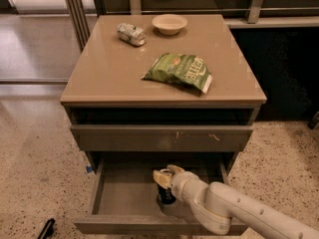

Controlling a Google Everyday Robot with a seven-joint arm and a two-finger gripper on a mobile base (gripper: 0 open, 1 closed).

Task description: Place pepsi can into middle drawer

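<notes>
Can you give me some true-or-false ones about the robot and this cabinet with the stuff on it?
1. A green chip bag lies on the cabinet top. True.
2. The pepsi can sits next to the chip bag. False: it stands inside the open middle drawer, right under the gripper.
3. The bowl is in the drawer. False: it is on the cabinet top, near the back edge.
4. The silver can lies on its side on the cabinet top. True.

Gripper [164, 179] low centre, jaws clamping pepsi can [167, 196].
</notes>
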